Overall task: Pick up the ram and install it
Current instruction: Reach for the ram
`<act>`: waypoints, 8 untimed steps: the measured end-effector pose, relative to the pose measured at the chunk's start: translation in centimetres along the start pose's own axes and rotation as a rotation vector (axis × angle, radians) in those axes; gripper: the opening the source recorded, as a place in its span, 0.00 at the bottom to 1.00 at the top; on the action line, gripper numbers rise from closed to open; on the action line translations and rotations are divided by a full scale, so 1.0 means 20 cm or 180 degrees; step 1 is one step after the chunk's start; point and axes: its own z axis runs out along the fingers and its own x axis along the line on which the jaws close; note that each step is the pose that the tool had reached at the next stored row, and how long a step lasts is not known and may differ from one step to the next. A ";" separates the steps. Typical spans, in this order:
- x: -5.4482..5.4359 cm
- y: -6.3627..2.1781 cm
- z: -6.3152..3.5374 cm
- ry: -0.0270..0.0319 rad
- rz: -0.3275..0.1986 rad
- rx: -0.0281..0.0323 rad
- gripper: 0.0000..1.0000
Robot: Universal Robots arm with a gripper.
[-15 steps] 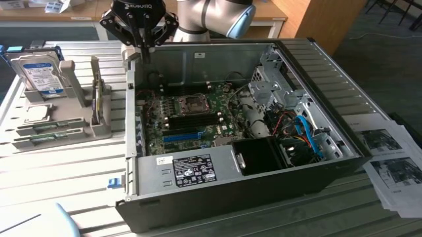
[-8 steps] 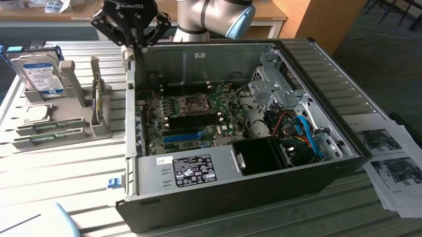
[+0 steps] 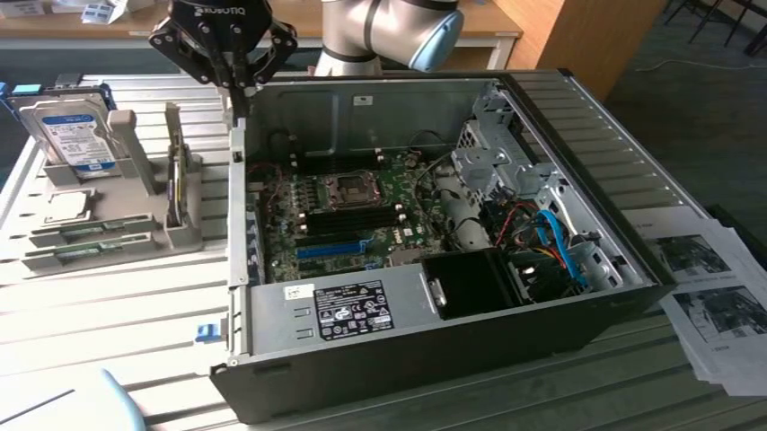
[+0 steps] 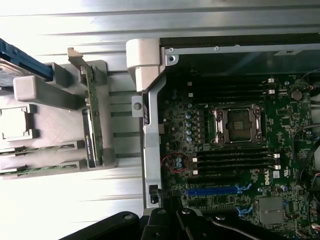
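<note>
Two ram sticks, thin and green, lie side by side in the front slots of a grey holder: one ram stick and a second. My gripper hangs shut and holding nothing over the open computer case's wall, between the holder and the motherboard. The motherboard's black memory slots flank the processor socket. The ram lies well off to the exterior view's left of the gripper.
The holder also carries a silver hard drive, a processor chip and an upright green card. A blue slot lies on the motherboard. Cables and a drive cage crowd the case's right side. Papers lie at the exterior view's right.
</note>
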 end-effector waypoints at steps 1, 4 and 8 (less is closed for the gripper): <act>0.01 -0.001 0.000 0.0000 0.0000 0.0000 0.09; 0.03 -0.003 -0.001 0.0000 0.0000 0.0000 0.09; 0.06 -0.005 -0.001 0.0000 0.0000 0.0000 0.09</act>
